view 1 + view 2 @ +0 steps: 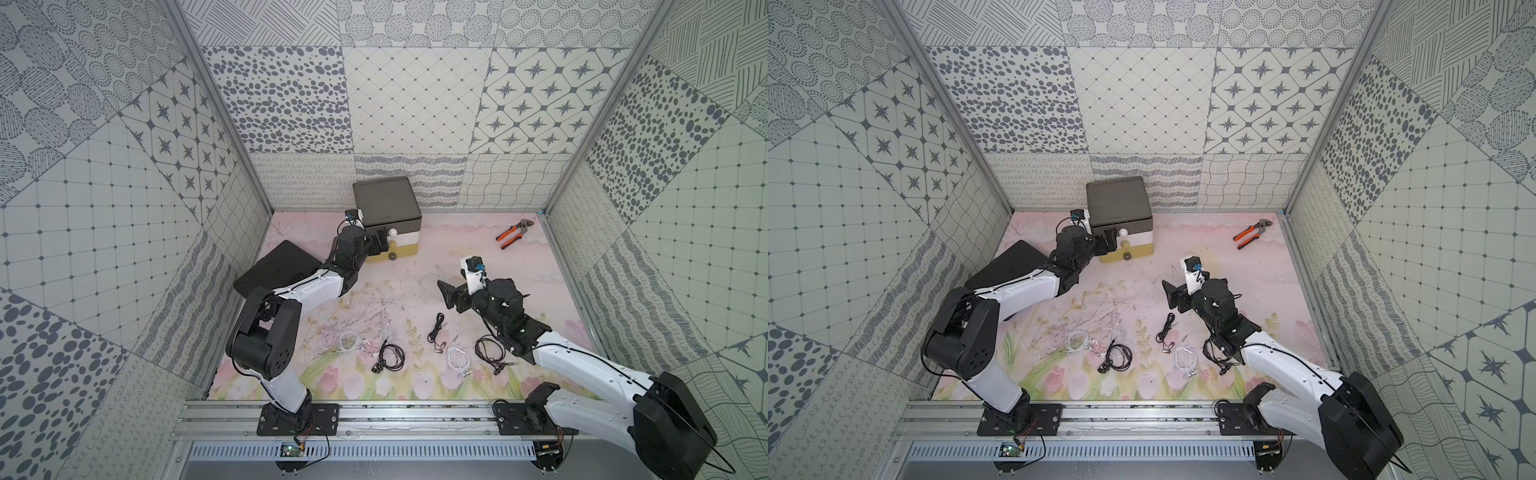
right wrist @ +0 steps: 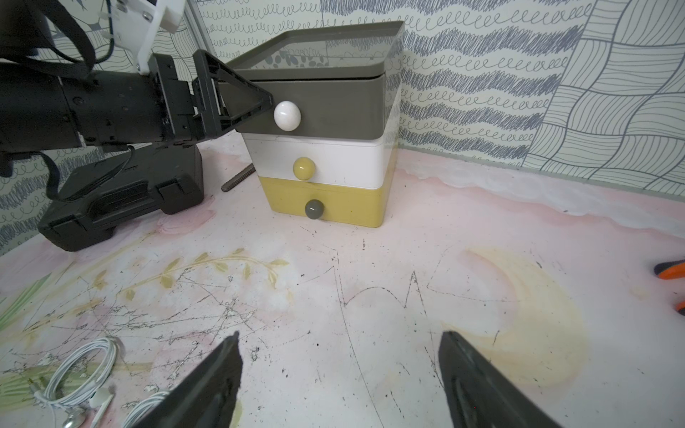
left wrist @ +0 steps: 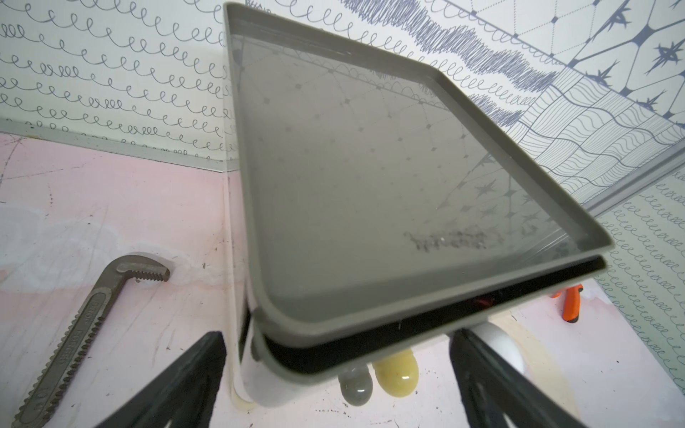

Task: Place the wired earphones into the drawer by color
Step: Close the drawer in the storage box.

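The drawer (image 1: 386, 208) stands at the back with grey top, white middle and yellow bottom tiers (image 2: 326, 202). My left gripper (image 1: 385, 242) (image 3: 339, 374) is open at the front of the grey tier, one finger (image 2: 237, 100) just beside the tier's white knob (image 2: 287, 115), holding nothing. Wired earphones lie near the front of the mat: white coils (image 1: 348, 338) (image 1: 457, 357) and black coils (image 1: 392, 357) (image 1: 436, 326) (image 1: 490, 349). My right gripper (image 1: 446, 291) (image 2: 339, 370) hangs open and empty over the middle of the mat.
Orange-handled pliers (image 1: 511, 235) lie at the back right. A flat black case (image 1: 278, 268) sits by the left wall under my left arm. A metal pipe wrench (image 3: 85, 333) lies by the drawer's left side. Patterned walls close in three sides.
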Motion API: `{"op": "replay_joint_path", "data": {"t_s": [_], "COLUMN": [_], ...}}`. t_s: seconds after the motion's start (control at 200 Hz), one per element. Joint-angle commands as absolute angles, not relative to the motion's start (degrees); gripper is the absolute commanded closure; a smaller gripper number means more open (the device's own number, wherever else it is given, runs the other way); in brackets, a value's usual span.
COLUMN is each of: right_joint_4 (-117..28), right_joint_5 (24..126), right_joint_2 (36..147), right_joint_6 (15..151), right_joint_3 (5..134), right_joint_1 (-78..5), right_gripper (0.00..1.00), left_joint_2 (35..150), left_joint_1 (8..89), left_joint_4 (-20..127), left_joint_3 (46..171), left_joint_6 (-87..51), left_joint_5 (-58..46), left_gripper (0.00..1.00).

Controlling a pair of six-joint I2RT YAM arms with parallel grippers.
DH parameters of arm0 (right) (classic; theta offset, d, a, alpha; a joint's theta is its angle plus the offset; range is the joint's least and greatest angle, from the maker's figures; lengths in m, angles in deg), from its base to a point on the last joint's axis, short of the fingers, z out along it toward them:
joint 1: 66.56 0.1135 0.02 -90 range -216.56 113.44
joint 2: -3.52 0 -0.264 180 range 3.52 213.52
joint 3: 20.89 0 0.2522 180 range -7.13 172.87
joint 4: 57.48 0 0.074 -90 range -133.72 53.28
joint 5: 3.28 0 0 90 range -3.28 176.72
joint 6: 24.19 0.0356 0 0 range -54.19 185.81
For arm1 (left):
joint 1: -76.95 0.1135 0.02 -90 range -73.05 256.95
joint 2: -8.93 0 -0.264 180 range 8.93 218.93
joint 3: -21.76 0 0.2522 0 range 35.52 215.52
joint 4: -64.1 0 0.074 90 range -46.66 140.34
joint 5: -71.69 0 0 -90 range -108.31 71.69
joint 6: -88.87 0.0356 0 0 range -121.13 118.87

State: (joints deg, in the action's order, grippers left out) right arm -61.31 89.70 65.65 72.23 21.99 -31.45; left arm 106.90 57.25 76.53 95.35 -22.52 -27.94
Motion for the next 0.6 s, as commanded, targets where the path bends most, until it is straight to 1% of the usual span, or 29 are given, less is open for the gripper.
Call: {"op": "replay_joint_path", "data": {"t_s": [0.0,0.29,0.595], "right_joint_4": [-63.85,-63.87,-63.85], "right_joint_5": [89.28,89.44,89.53], "right_joint_2": [65.55,65.82,66.33], "right_joint_6": [72.24,72.14,72.05], "right_joint_3": [22.10,22.16,22.24], "right_joint_1": [-31.54,-31.58,-31.54], "right_gripper": [0.13,0.13,0.13], "left_joint_2": [107.95,108.94,108.11], "left_joint_1": [57.66,57.88,57.97], "left_joint_4": [83.31,85.27,84.09], "left_joint_3": [95.99,95.99,95.69], "left_joint_6": [-20.96,-20.92,-21.75], "left_joint_5": [-29.62,-29.47,-28.25], "left_gripper": [0.01,0.01,0.01]}}
